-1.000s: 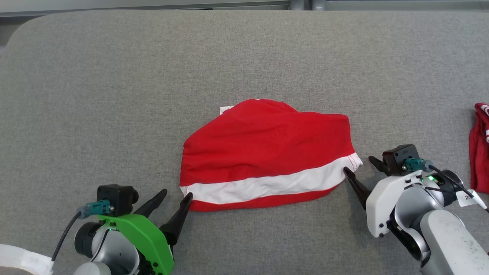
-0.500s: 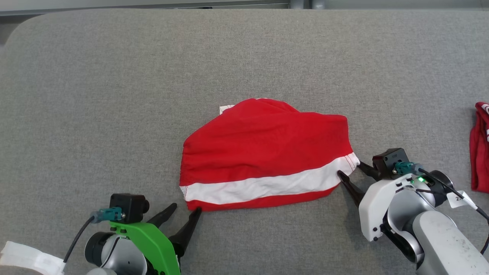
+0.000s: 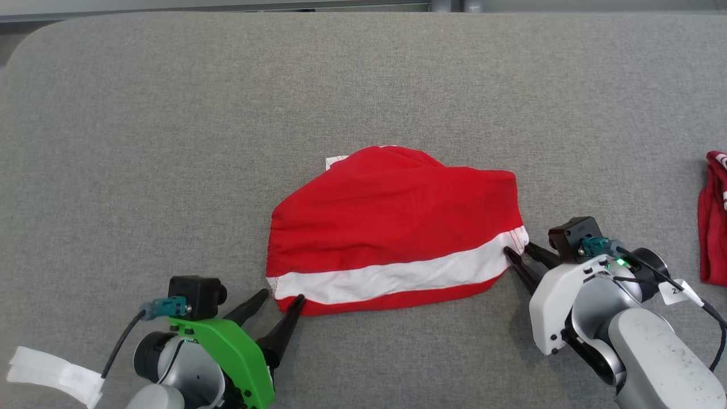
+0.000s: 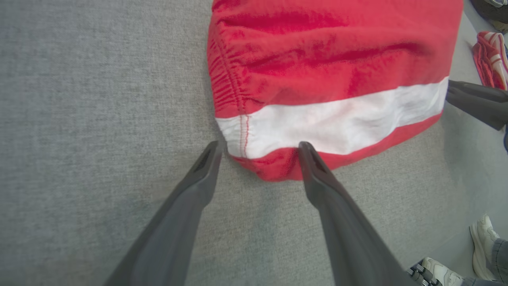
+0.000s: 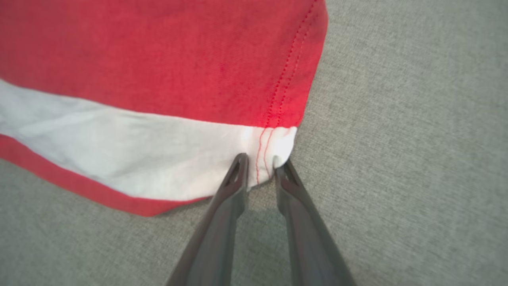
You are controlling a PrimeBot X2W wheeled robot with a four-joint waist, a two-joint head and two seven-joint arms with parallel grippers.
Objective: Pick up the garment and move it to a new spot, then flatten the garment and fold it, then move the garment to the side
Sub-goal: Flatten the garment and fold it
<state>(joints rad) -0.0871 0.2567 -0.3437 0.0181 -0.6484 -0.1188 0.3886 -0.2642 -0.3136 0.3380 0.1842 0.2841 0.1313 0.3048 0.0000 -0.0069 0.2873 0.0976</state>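
Head view has the red garment (image 3: 392,227) lying fairly flat on the grey surface (image 3: 170,113), about midway between its left and right edges and well clear of the far edge. A white band runs along the side nearest the robot. The right pincer (image 3: 518,249) is at the garment's right-hand end. From the right wrist view, its fingers (image 5: 234,186) are drawn close together with the stitched white corner of the hem bunched between the tips, so it's nipped on the cloth. The left pincer (image 3: 281,296) stands wide apart at the other near corner. In the left wrist view one fingertip (image 4: 208,163) sits on bare surface just beside the end of the white band, and the other lies over the red hem, with nothing clamped. A second cloth (image 3: 713,221), also red, lies crumpled toward the right edge of the surface, well apart from the garment. A person's pale shoe (image 4: 480,234) shows on the floor beyond that edge
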